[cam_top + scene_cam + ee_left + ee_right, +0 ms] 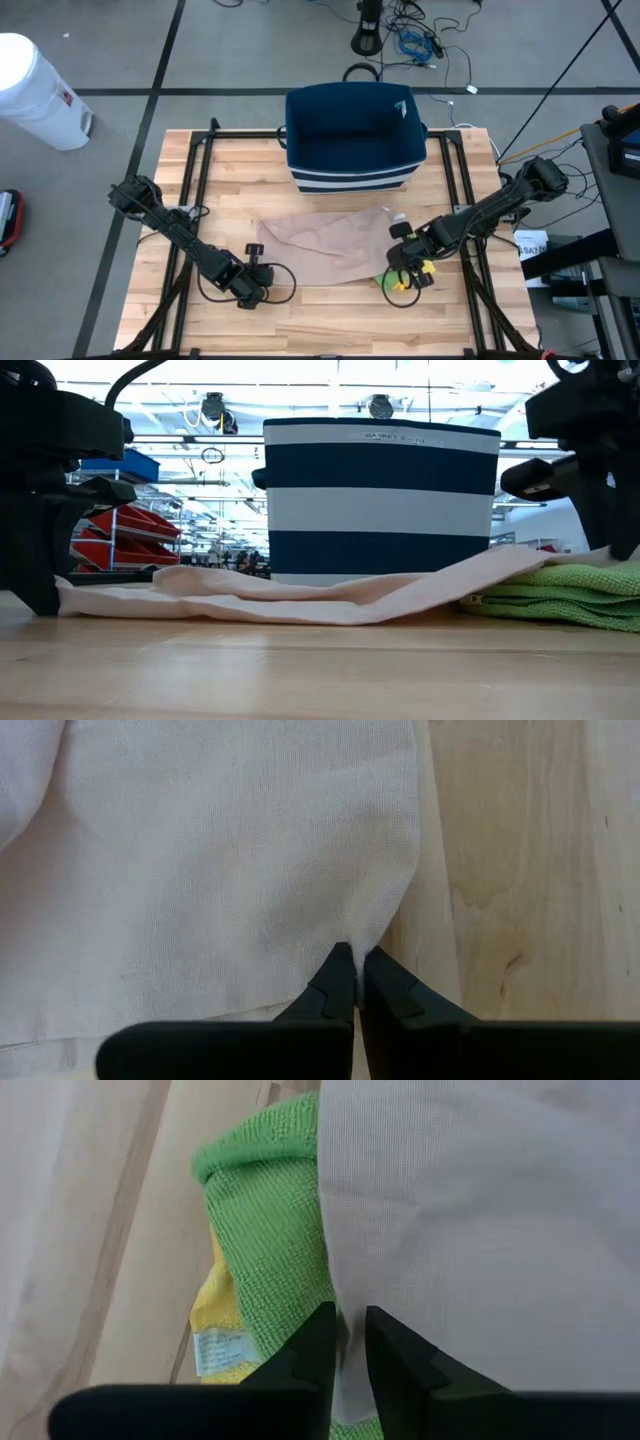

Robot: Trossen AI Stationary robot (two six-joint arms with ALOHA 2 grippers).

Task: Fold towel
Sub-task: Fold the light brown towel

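On the wooden counter (330,320), the thin, floppy towel (325,248) lies mid-counter before the basket (352,140), its near corners pinched by the left claw (257,283) and right claw (402,268).

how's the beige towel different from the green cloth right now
The beige towel lies spread out and thin; the green cloth sits folded in a thick stack. The towel is smooth-woven, the green cloth fuzzy. The towel drapes over the green cloth's edge. Both lie on the wooden table.

The left gripper (252,287) sits low at the towel's (325,247) near-left corner, jaws pinched shut on it. The right gripper (404,268) is low at its right edge, fingers (318,1342) nipping the cloth.
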